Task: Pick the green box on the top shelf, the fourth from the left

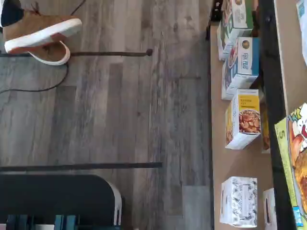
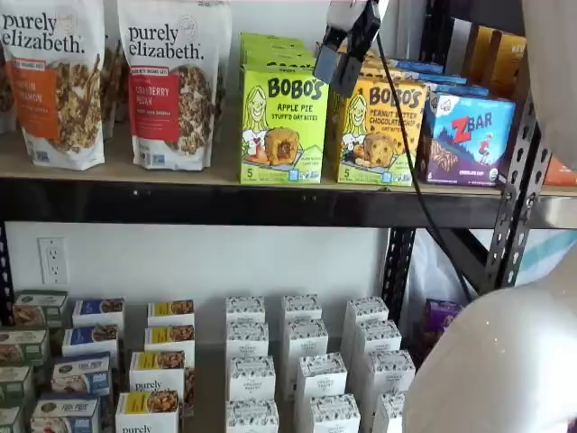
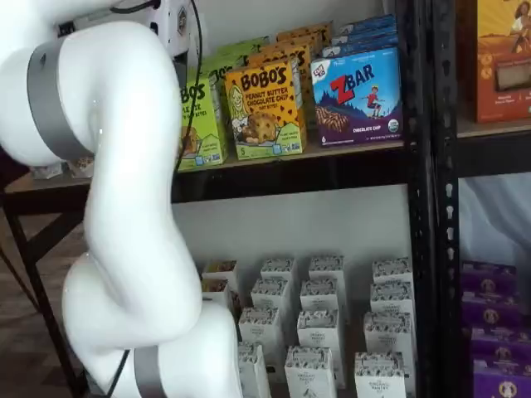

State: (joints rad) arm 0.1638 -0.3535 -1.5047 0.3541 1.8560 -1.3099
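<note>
We see the lime-green upright carton marked "BOBO'S Apple Pie Stuff'd Oat Bites" (image 2: 283, 126) standing at the front edge of the long tan wooden top shelf w/ thick black front beam (image 2: 180, 200), between a purely elizabeth. cranberry pecan pouch (image 2: 171, 83) and the orange-yellow Bobo's peanut butter carton (image 2: 377, 131). The claw w/ black fingers (image 2: 345, 56) hangs from the upper edge in a shelf view, just above and to the right of the green box, over the seam btw it and the orange-yellow one, not touching either. Fingers show side-on, so the pics alone don't give a gap; jaws stand at their widest and nothing is held.

Carton face: cartoon blonde girl, a filled bite, a "5" low in the corner. More green cartons line up behind it.

In a shelf view the white arm (image 3: 124, 207) covers most of the green box, only its right strip shows. Wrist view catches just a lime-green corner (image 1: 292, 167) past the black beam. Blue ZBar box (image 2: 467, 137) sits further right.
</note>
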